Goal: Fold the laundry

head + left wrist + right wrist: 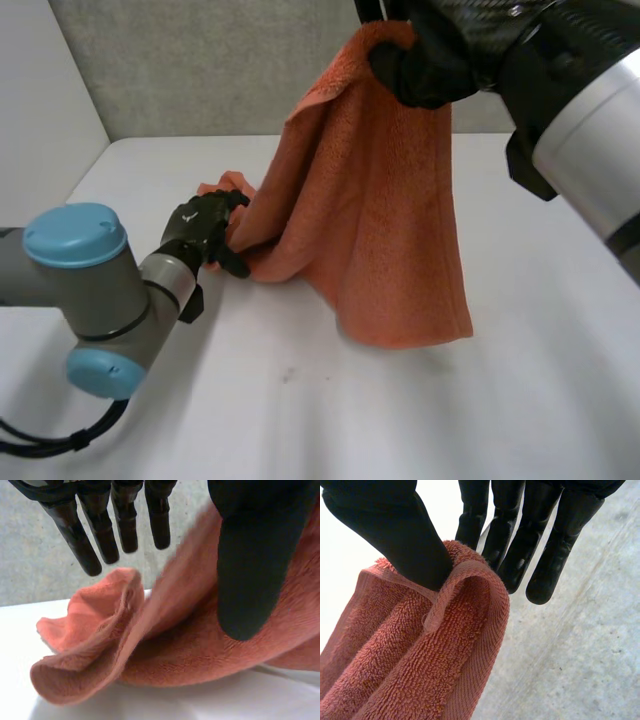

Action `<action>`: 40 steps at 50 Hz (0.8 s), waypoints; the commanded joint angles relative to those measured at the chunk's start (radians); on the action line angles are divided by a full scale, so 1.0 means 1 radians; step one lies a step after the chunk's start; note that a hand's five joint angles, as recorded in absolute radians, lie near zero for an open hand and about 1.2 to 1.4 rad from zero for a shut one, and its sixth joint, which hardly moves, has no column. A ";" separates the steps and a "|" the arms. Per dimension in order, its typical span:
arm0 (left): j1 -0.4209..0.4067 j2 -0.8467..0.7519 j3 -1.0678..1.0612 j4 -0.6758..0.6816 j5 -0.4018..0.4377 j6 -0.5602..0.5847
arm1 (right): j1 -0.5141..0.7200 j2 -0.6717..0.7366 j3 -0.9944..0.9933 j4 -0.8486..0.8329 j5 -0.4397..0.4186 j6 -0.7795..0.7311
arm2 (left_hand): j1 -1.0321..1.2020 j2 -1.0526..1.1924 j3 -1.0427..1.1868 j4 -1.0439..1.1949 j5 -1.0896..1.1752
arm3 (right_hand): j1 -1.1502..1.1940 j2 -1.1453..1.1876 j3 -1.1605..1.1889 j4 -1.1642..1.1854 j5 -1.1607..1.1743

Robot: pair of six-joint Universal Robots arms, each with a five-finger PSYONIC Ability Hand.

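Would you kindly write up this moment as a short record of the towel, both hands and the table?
towel: orange, hanging from its top edge, low end bunched on the table
right hand: raised, thumb and fingers pinching the towel's top edge
left hand: at the low end, fingers straight, thumb over the towel
fold: not yet begun

The 2 grey arms sit at different heights. The raised right arm's black right hand (pixel 420 65) pinches the orange terry towel (pixel 380 200) between thumb and fingers (at its top edge). The low black left hand (pixel 203 230) holds its fingers straight, with the thumb apart.
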 commanded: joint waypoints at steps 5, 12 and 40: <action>-0.029 -0.118 0.104 0.030 -0.007 -0.036 | -0.012 -0.088 0.040 0.007 0.004 0.000 | 0.980 0.984 0.985 0.990 0.989 | 0.429 0.221 0.215 0.208 0.248; -0.003 -0.036 0.097 0.038 -0.153 -0.028 | -0.123 -0.094 0.089 0.031 -0.016 -0.014 | 0.982 0.986 0.986 0.991 0.990 | 0.429 0.221 0.215 0.208 0.248; 0.148 0.478 -0.273 -0.221 0.035 0.546 | -0.329 0.395 0.206 0.241 -0.085 -0.306 | 0.982 0.986 0.986 0.991 0.990 | 0.429 0.221 0.215 0.208 0.248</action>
